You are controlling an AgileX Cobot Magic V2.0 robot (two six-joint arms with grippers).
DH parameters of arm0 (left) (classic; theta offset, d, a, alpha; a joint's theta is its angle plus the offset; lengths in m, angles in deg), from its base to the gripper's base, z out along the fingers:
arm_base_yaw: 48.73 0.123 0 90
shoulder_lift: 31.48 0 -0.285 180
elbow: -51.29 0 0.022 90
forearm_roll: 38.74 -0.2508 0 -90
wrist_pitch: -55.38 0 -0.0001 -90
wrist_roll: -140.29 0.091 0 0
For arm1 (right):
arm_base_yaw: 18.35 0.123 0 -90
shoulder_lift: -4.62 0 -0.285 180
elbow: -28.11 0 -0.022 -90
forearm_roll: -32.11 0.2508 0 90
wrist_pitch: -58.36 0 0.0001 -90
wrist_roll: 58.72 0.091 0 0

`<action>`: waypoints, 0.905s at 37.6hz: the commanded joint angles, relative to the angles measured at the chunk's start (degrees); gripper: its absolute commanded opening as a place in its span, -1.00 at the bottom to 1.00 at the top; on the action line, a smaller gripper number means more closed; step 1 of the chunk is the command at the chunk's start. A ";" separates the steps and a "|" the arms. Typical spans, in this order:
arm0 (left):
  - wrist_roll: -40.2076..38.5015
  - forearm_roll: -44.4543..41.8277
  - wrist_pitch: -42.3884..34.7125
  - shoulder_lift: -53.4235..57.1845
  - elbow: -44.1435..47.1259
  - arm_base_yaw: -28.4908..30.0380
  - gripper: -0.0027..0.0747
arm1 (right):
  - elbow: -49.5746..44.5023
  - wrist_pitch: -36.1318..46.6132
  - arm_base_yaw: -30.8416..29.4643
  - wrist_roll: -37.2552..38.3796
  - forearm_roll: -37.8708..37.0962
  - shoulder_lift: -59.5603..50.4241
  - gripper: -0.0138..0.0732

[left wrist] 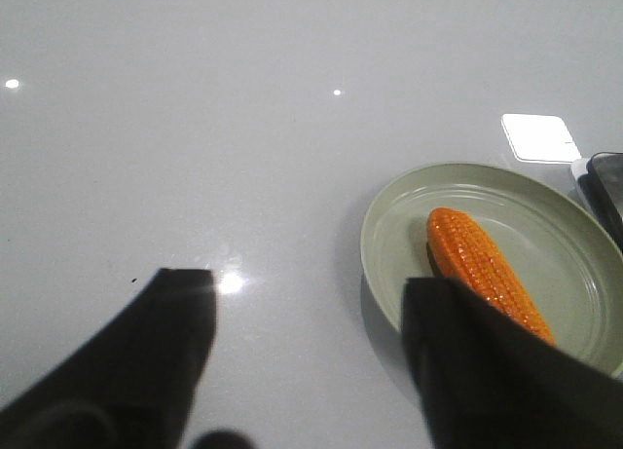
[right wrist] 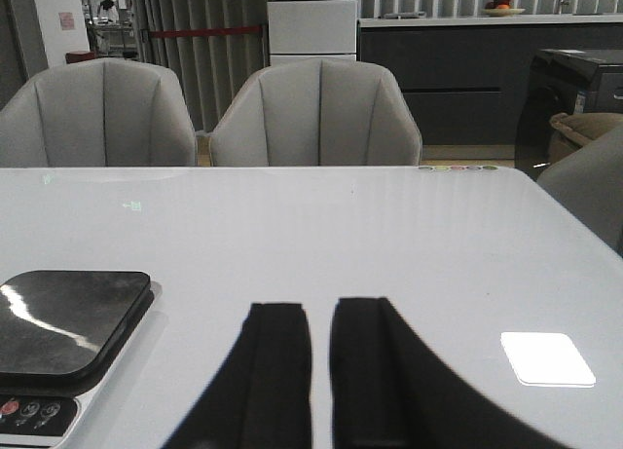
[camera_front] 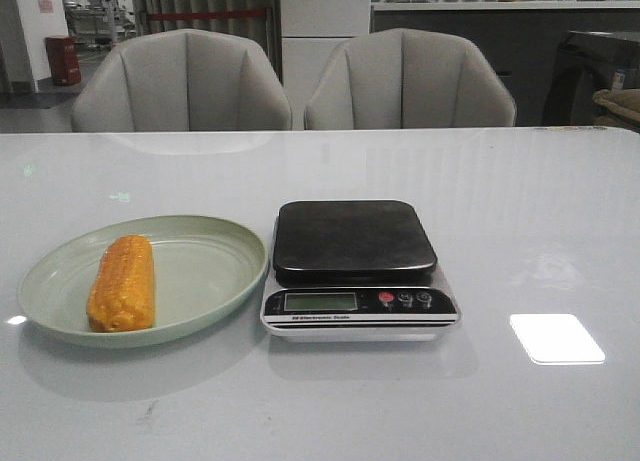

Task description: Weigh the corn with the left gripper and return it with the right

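The corn is a stubby orange-yellow cob lying on the left side of a pale green plate, left of the scale with its black platform bare. Neither arm shows in the front view. In the left wrist view my left gripper is open and empty above bare table, with the corn and plate off to one side, one finger overlapping the plate's edge. In the right wrist view my right gripper has its fingers almost together with nothing between them, beside the scale.
Two grey chairs stand behind the far table edge. The white glossy table shows a bright light reflection at the front right.
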 commanded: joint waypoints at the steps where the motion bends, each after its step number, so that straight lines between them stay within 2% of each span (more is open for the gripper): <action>1: -0.52 0.65 -0.24 -2.41 -5.03 -0.20 0.75 | -0.61 4.73 -0.50 -0.48 -0.06 -1.08 -0.17; 10: -0.52 2.90 8.38 -11.16 -13.31 -0.30 0.74 | -0.61 4.73 -0.50 -0.48 -0.06 -1.08 -0.17; 15: -0.52 3.56 8.14 -17.20 -16.84 -3.04 0.74 | -0.61 4.73 -0.50 -0.48 -0.06 -1.08 -0.17; 25: -2.43 4.52 6.63 -31.77 -22.69 -14.54 0.74 | -0.61 4.73 -0.50 -0.48 -0.06 -1.08 -0.17; 34: -5.36 5.22 2.53 -43.39 -26.12 -19.48 0.74 | -0.61 4.73 -0.50 -0.48 -0.06 -1.08 -0.17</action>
